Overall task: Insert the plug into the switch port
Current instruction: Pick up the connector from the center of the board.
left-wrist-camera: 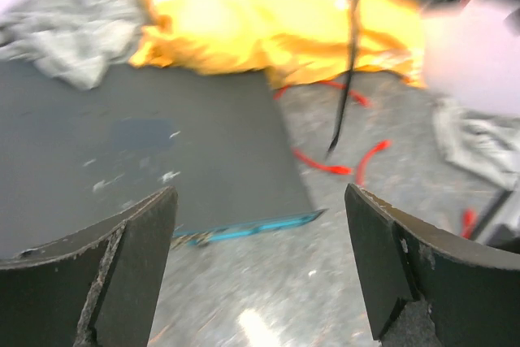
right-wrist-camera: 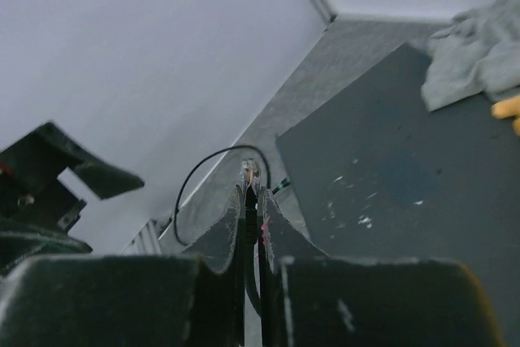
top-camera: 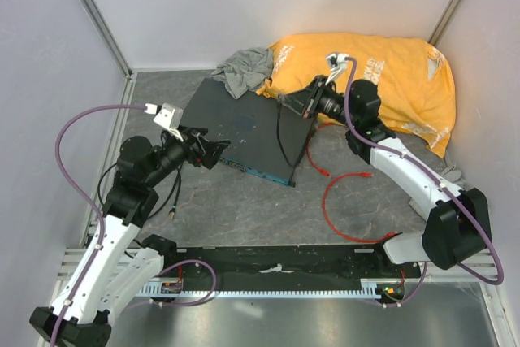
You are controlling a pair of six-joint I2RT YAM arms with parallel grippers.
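Two fingers of my right claw (right-wrist-camera: pixel 252 194) are pressed together on the plug (right-wrist-camera: pixel 249 171), whose pale tip pokes out just past the fingertips. A fleck of red shows between them, but I judge a black cable runs from there, hanging down over the switch. Pinched that near its nose, the plug should be stiff enough to aim.

It hangs above the far right side of the switch (top-camera: pixel 244 123), beside the yellow cloth (top-camera: pixel 382 71). That is well apart from the blue-green front edge (left-wrist-camera: pixel 244 232), where the switch port sits; I cannot make out which socket. The black cable (top-camera: pixel 280 136) dangles under that claw along the switch's right side and could snag.

My left claw (left-wrist-camera: pixel 258 197) is spread wide and empty, hovering just off the near left corner of the switch, likely to brace the box against the push.

The stretch of table before the front edge looks open enough to come round low. The grey rag (top-camera: pixel 244 67) and the cloth crowd only the back.
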